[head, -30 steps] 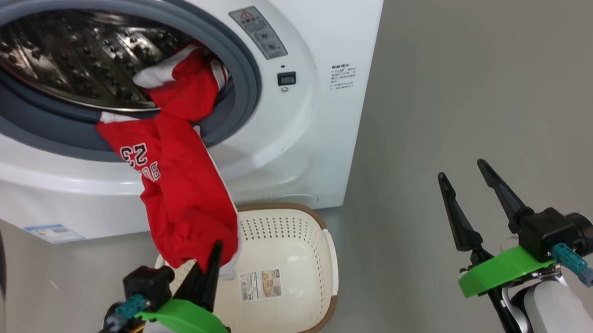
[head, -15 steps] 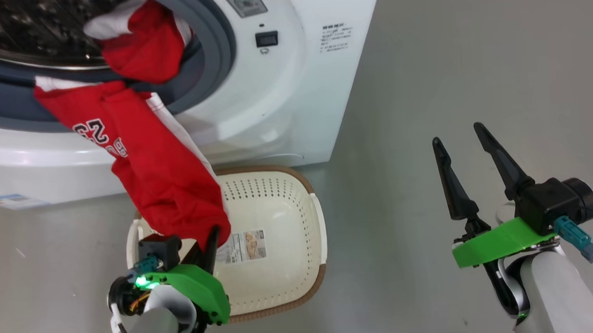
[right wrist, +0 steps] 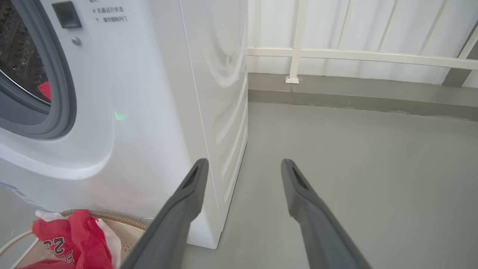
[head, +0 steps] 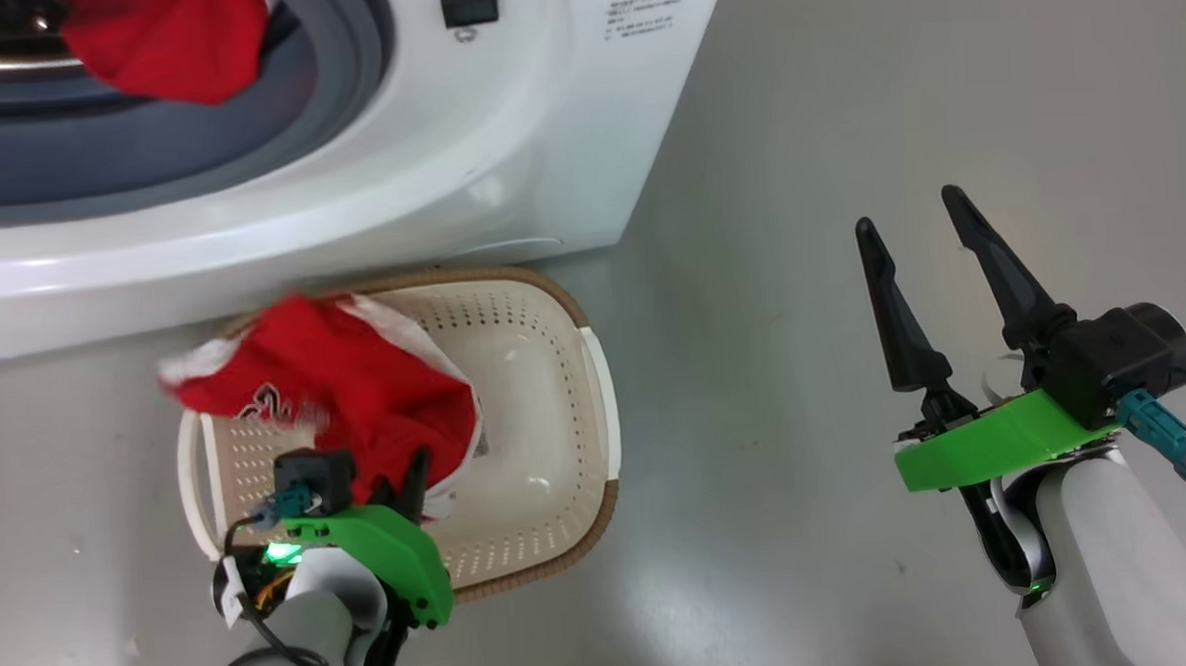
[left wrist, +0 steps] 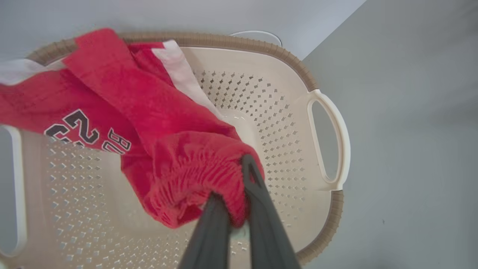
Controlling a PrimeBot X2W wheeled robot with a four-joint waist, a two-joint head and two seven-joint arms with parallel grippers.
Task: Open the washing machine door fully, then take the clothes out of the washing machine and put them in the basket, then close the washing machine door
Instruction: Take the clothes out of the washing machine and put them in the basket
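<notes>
The left gripper [head: 411, 476] is at the near left, above the basket [head: 564, 319], and its two dark fingers are pressed together on the gathered edge of a red garment [head: 355, 388]. In the left wrist view the cloth bunches up between the fingers, so the pinch is clear to see. The garment hangs over the left half of the basket. Its far part, with white trim and lettering, reaches across the far left rim, and this part is a little blurred. The basket stands on the grey floor [head: 794, 114], just in front of the washing machine [head: 504, 127], with its far rim close to the white front of the machine. A second red garment [head: 165, 41] lies at the mouth of the drum, partly over the grey rubber ring [head: 341, 74], at the far left. The right gripper [head: 908, 211] is at the near right, over the floor and well apart from the basket and the machine. Its fingers are spread wide and hold nothing.
</notes>
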